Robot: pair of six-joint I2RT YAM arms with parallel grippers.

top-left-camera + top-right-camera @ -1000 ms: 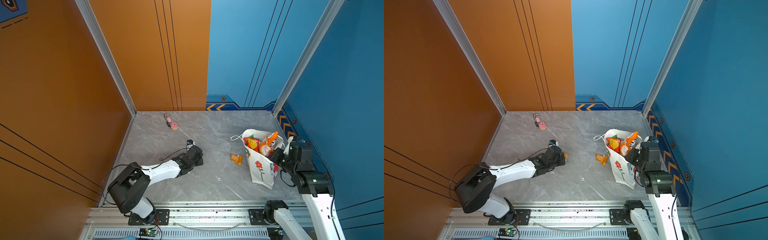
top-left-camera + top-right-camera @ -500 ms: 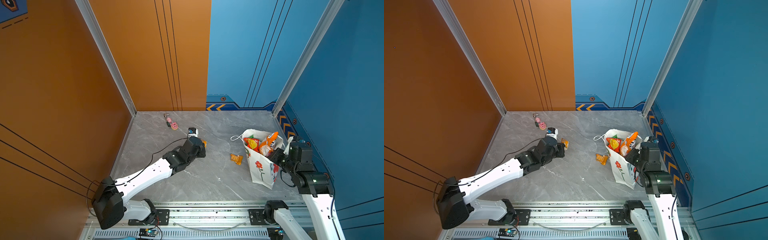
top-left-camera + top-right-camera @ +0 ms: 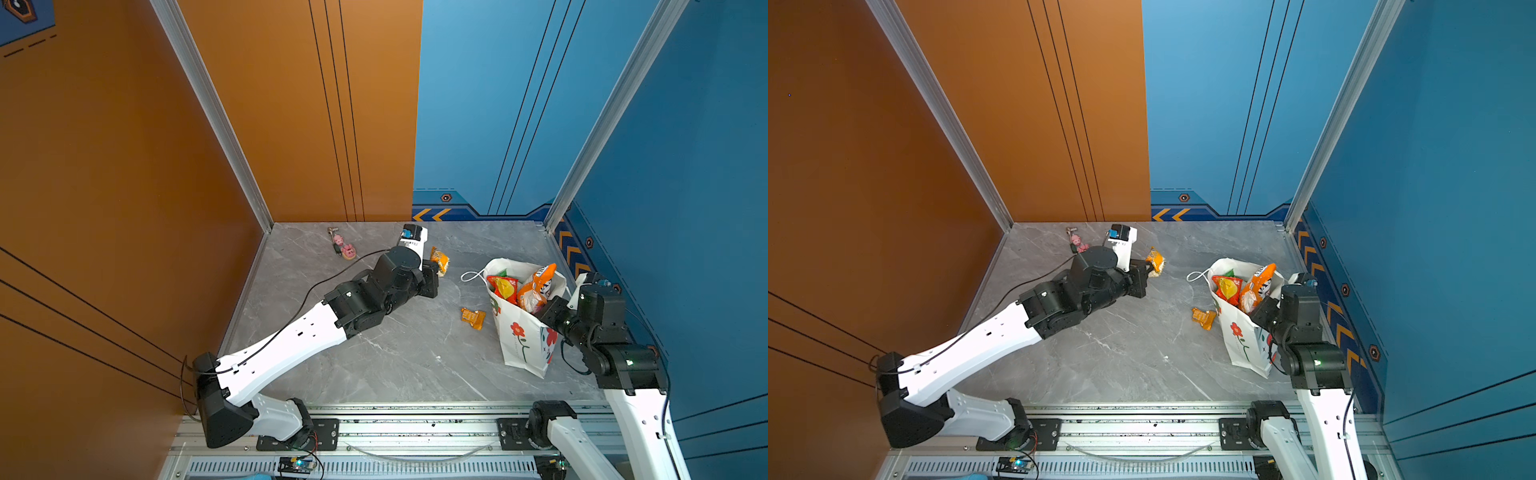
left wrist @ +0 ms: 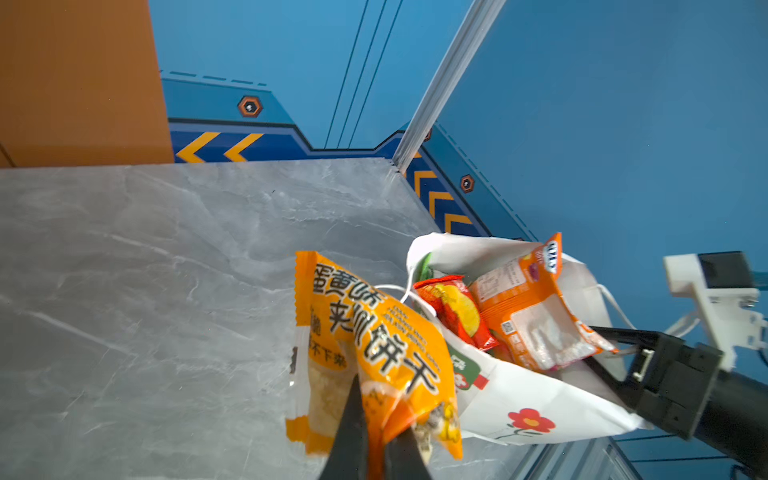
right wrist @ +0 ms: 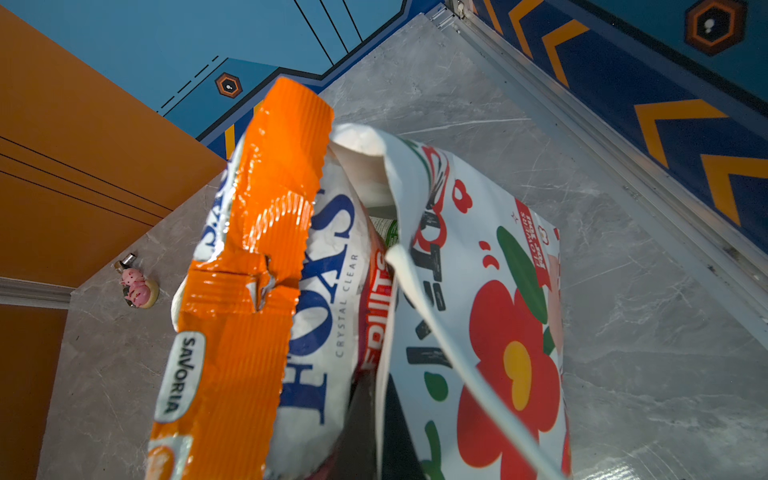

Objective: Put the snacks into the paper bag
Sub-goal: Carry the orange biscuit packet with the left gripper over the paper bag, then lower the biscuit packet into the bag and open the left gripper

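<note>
Bright, even, diffuse light from overhead fills all four views. The grey marble-patterned desk (image 3: 415, 365) carries only soft, faint shadows beneath the left arm (image 3: 291, 345). Specular glare streaks the orange ribbed foil packet (image 5: 257, 249) in the right wrist view, where the cord handle (image 5: 457, 347) of the white floral paper bag (image 5: 511, 249) blurs close to the lens. In the left wrist view the yellow-orange biscuit packet (image 4: 374, 353) and the dark fingers (image 4: 351, 440) appear soft. Silver corner posts (image 3: 216, 124) splay outward in both top views.

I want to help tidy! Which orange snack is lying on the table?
The small orange sachet beside the paper bag. One orange packet is pinched in the left claw, and the big orange bag sticks out of the paper bag.
</note>
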